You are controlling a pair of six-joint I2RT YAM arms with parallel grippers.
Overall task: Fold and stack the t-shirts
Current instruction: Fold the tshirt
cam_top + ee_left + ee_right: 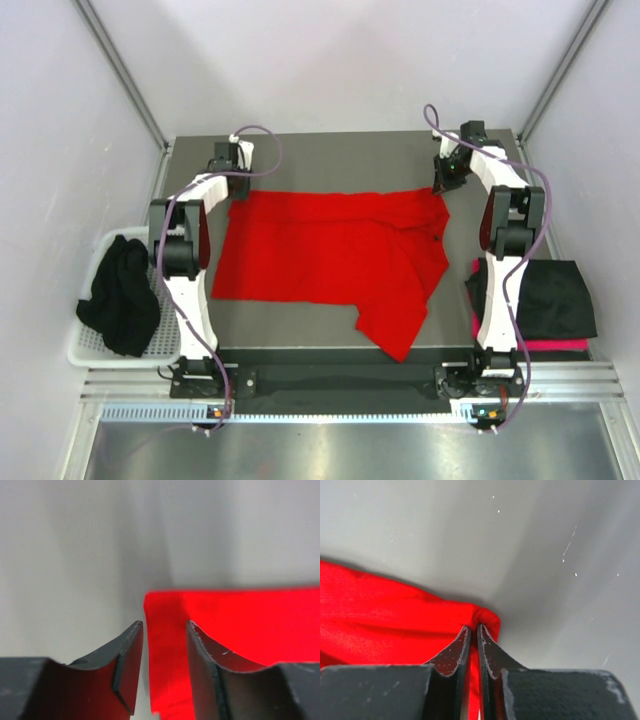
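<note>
The red t-shirt (320, 245) lies spread across the middle of the table (330, 160), its top hem running between the far-left and far-right corners. One loose flap trails toward the near edge.

The right gripper (474, 628) is clamped on a small bunched fold of the shirt near the far-right corner. The left gripper (164, 627) has its fingers apart, straddling the shirt's corner near the far-left corner but not pinching it.

The main risk is an uneven lift. If the right arm pulls while the left side has no hold, the cloth would likely skew and drag toward the right edge. The left fingers sit right at the hem, so a shallow bite could slip off once the cloth takes tension. The right half already looks rumpled, and folding over it would probably trap creases. The trailing flap could also slide past the near edge.

The table is matt dark grey and smooth, offering little visible grip. Pale walls (330, 60) enclose it on three sides.

Beyond the left edge, a white mesh basket (90, 345) holds a crumpled black t-shirt (120, 295). Beyond the right edge, a folded black t-shirt (550, 295) rests on a pinkish-red t-shirt (555, 346).
</note>
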